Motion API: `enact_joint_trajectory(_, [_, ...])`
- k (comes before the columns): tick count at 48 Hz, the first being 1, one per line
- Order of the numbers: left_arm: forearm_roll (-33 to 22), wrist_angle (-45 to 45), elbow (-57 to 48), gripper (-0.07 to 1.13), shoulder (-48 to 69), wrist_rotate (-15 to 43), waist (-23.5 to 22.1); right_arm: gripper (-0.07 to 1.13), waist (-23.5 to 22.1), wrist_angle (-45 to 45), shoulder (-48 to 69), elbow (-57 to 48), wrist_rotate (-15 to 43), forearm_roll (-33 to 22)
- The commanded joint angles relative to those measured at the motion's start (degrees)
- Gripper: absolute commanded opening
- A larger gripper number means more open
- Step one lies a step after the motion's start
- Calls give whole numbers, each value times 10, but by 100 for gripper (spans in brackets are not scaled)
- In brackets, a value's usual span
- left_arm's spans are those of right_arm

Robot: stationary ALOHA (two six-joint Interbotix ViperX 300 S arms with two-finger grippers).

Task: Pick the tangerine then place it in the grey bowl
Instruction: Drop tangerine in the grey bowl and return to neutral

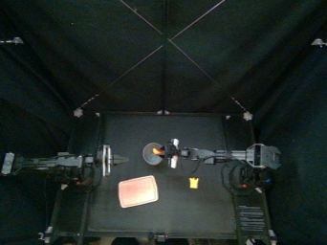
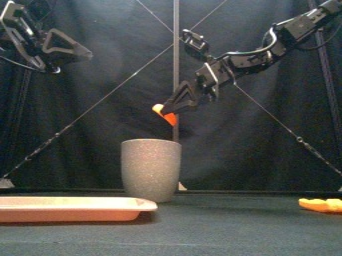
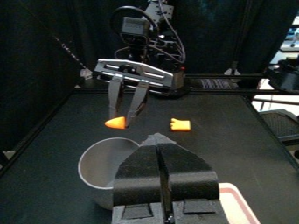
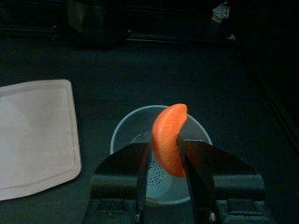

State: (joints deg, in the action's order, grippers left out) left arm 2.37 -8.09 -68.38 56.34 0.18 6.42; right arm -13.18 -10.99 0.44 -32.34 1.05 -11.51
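Closest to the front of the table (image 2: pixel 227 225) lies the flat pink tray (image 2: pixel 67 208), on the left. It is bare and has no part in this job. Off to the right sits 1 small orange toy (image 2: pixel 321 205), well away from everything else.

Further back, near the middle, the grey bowl (image 2: pixel 151 175) stands upright with its mouth open to the top. It is tall like a cup, so a thing has to come in from above.

That looks like why the right tool (image 2: pixel 177 104) hangs over it. Its 2 jaws are squeezed on the tangerine (image 4: pixel 173 136), a curved orange slice. The slice is up in the air, above the bowl's rim and not touching it. From the right wrist view it sits over the bowl's mouth, so I think it would drop inside if let go. The drop has not been done yet.

The left tool (image 3: pixel 163 157) waits at the left side, closed on nothing, out of the way.
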Motion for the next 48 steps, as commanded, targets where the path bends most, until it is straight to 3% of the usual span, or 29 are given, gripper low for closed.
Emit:
enact_joint_trajectory(1, [-1,-7,5,7,-2,1,2,65,-2,-11,3,23,0,2])
enact_joint_trajectory(18, [0,-7,0,7,-2,0,2,84,-2,-27,3,18,1,10])
enact_joint_trajectory(35, [-1,-7,0,7,-2,-1,2,85,-2,-35,34,-27,2,26])
enact_joint_trajectory(48, [0,-7,0,7,-2,0,2,85,4,-140,114,-138,1,92])
